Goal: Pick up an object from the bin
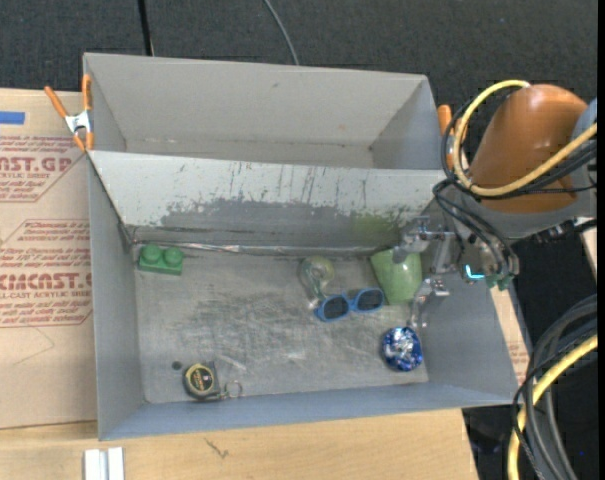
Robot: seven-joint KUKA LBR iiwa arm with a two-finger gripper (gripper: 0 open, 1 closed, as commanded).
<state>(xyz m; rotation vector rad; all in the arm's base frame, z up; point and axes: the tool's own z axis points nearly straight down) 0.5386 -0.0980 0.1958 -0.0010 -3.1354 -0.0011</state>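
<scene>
1. The brick [160,259] lies at the back left of the bin [282,183], against the rear wall.
2. The tape measure [200,379] lies at the front left.
3. The sunglasses [347,304] lie right of centre, just beside the cup [397,276] on their right.
4. The ball [403,349] lies in front of the cup, near the right wall.
5. The gripper [420,313] is just right of the cup, behind the ball.

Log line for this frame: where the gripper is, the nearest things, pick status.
gripper: right end of bin | nearest: pale green object, blue crumpled ball, blue sunglasses | hold: none visible
</scene>
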